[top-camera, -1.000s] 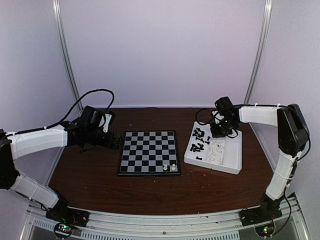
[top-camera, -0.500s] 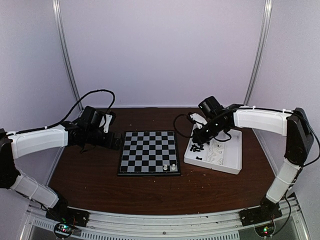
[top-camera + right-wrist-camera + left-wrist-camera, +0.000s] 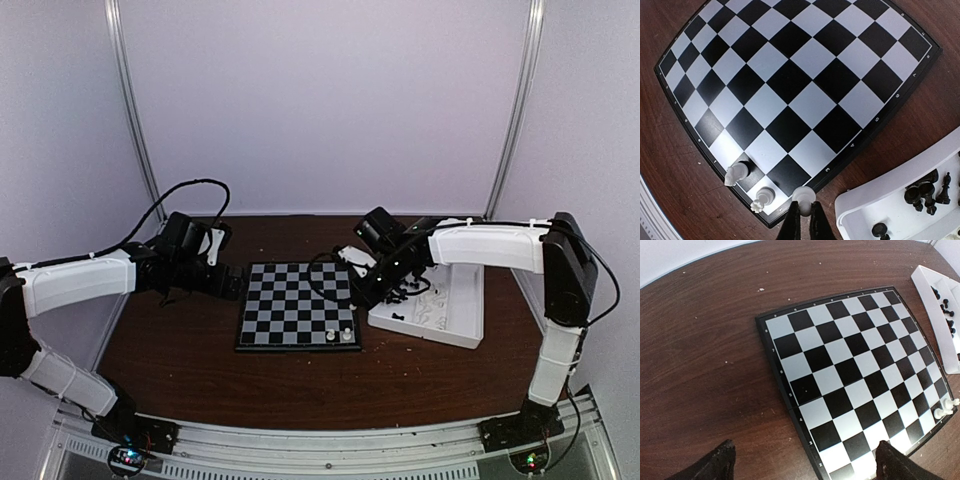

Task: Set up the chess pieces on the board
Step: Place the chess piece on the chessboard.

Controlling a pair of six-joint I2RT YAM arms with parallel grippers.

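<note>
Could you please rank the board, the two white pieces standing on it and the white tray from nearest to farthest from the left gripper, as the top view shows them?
1. The board: right beside the open left gripper, its left edge closest.
2. The white pieces: at the board's near right corner, too close together to rank apart.
3. The tray: beyond the board's right edge.

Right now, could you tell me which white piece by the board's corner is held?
The round-topped white piece, pinched by the right fingers; the other two stand free on the board.

Brown table (image 3: 180, 352) bears board (image 3: 297, 303) and tray (image 3: 428, 331).
</note>
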